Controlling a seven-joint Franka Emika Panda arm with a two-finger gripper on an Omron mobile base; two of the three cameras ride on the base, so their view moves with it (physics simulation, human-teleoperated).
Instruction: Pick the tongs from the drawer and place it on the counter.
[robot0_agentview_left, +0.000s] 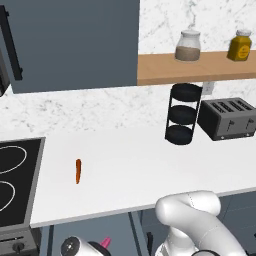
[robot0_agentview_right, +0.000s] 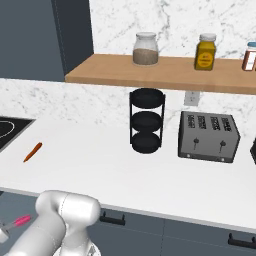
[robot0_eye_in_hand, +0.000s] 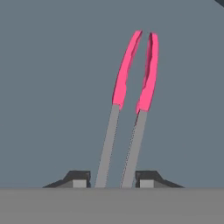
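Gripper (robot0_eye_in_hand: 113, 183) pinches the tongs (robot0_eye_in_hand: 131, 109): in hand view both grey arms of the tongs rise from between the two dark fingertips (robot0_eye_in_hand: 78, 179), one pad on each side, touching or nearly so. Pink tips of the tongs point away from the gripper, slightly apart from each other, against a flat grey-blue surface; can't tell what that surface is.

Left base view: pink tip of the tongs (robot0_agentview_left: 105, 243) pokes up beside the white hand, below the front edge of the tabletop (robot0_agentview_left: 150, 170), in front of the grey lower cabinets. Right base view: same pink tip (robot0_agentview_right: 21, 220) at the left, below the tabletop (robot0_agentview_right: 100, 160) edge, beside the arm (robot0_agentview_right: 60, 215). Tongs are off the tabletop, held lower than its surface.

On the tabletop, taking the hob (robot0_agentview_left: 12, 180) as landmark: orange stick (robot0_agentview_left: 78, 171) lies just right of the hob, flat, apart from it. Black three-tier rack (robot0_agentview_left: 181, 114) stands well right of the hob, against the marble wall. Toaster (robot0_agentview_left: 228, 118) just right of the rack. Wooden shelf (robot0_agentview_left: 195, 67) above the rack carries a glass jar (robot0_agentview_left: 188, 46) and a yellow jar (robot0_agentview_left: 240, 45); right base view shows a third jar (robot0_agentview_right: 249, 56) at the edge. Dark upper cabinet (robot0_agentview_left: 75, 42) hangs above the hob side.
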